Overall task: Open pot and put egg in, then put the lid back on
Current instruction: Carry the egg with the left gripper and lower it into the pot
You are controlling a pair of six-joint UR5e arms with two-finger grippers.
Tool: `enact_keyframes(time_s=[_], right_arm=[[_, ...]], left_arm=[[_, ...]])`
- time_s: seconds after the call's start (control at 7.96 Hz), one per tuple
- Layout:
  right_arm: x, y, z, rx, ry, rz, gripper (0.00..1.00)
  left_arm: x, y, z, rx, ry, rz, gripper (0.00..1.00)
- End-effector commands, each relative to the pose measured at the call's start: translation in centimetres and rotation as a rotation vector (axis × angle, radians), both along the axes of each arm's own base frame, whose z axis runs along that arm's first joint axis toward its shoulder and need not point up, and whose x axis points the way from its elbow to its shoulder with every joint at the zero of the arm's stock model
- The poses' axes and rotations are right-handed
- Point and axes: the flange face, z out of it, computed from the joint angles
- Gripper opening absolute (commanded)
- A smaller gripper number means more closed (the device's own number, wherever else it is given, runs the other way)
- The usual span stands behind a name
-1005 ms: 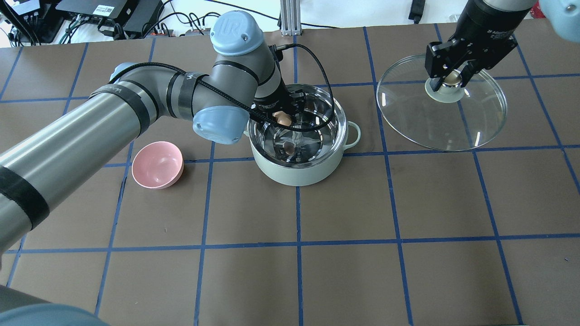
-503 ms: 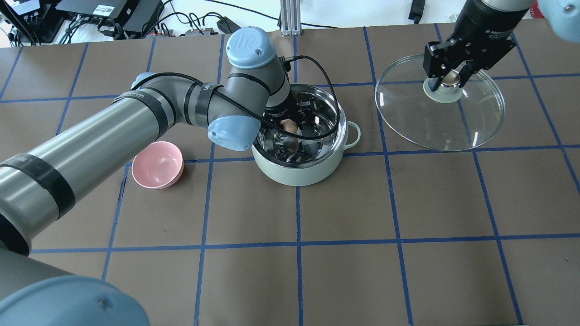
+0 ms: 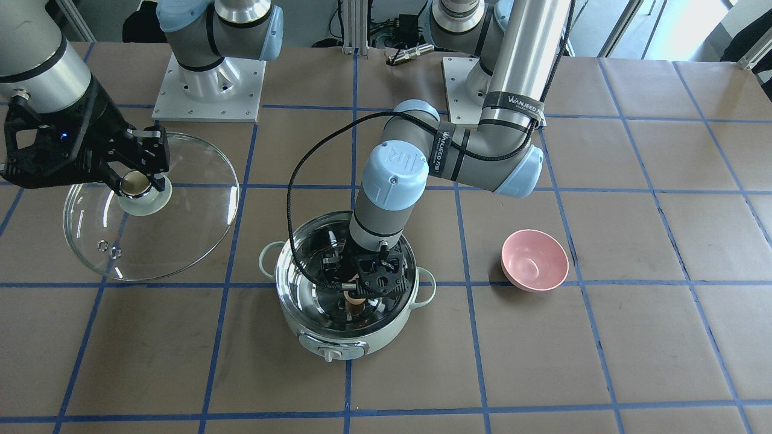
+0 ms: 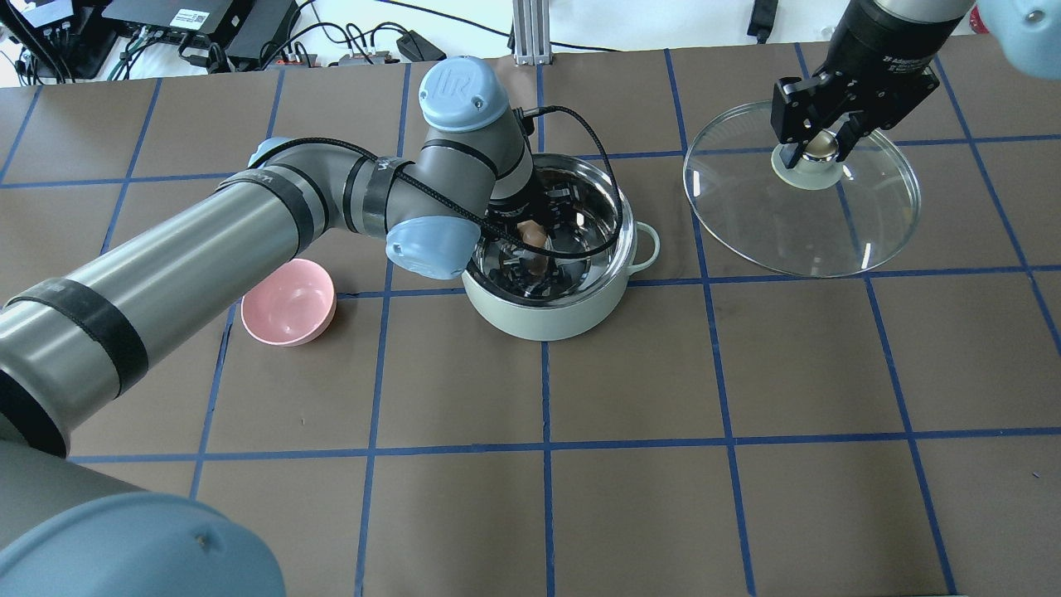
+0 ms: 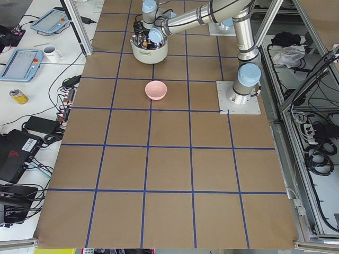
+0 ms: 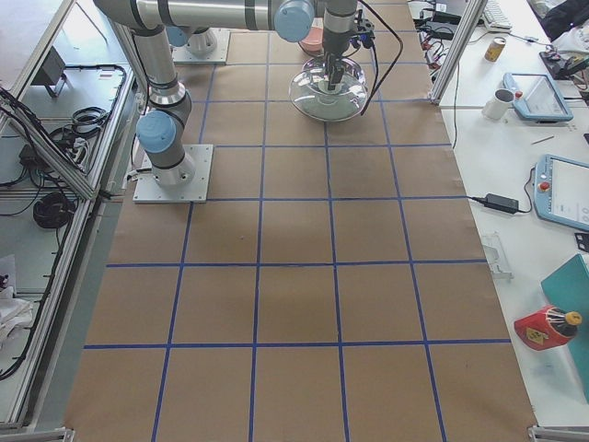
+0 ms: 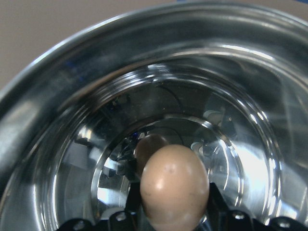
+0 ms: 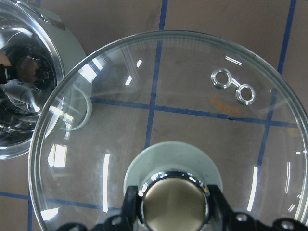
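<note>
The mint-green pot [image 4: 543, 311] stands open at the table's middle, also in the front view [image 3: 313, 337]. My left gripper [image 4: 530, 236] is shut on the tan egg [image 4: 531, 232] and holds it inside the pot, above the steel bottom. The left wrist view shows the egg [image 7: 174, 187] between the fingers with its reflection below. My right gripper [image 4: 819, 149] is shut on the beige knob of the glass lid [image 4: 796, 228], to the right of the pot. The lid [image 8: 192, 96] fills the right wrist view. The lid is clear of the table.
An empty pink bowl [image 4: 288, 303] sits left of the pot, but right of it in the front view [image 3: 535, 259]. The left arm's black cable loops over the pot rim. Cables and electronics lie past the table's far edge.
My left gripper has lowered deeper into the pot with the egg, its arm swinging right. My right gripper and the lid have stayed in place.
</note>
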Motion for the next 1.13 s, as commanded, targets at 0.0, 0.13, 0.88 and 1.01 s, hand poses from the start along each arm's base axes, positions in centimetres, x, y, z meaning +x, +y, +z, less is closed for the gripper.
enact_keyframes(time_s=[0.0,0.13,0.88,1.01], right_arm=[[0.0,0.0,0.0,-0.001,0.000,0.000,0.00],[0.0,0.0,-0.1,0.001,0.003,0.003,0.00],[-0.1,-0.1,0.0,0.000,0.009,-0.014,0.00],[0.2,0.0,0.0,-0.003,0.001,-0.020,0.00]], left_arm=[[-0.1,0.1,-0.8,0.010,-0.005,-0.002,0.27],[-0.2,0.1,-0.8,0.011,-0.003,-0.002,0.27],[-1.7,0.9,-0.9,0.018,0.001,0.026,0.93],[-1.7,0.9,-0.2,0.007,0.005,0.026,1.00]])
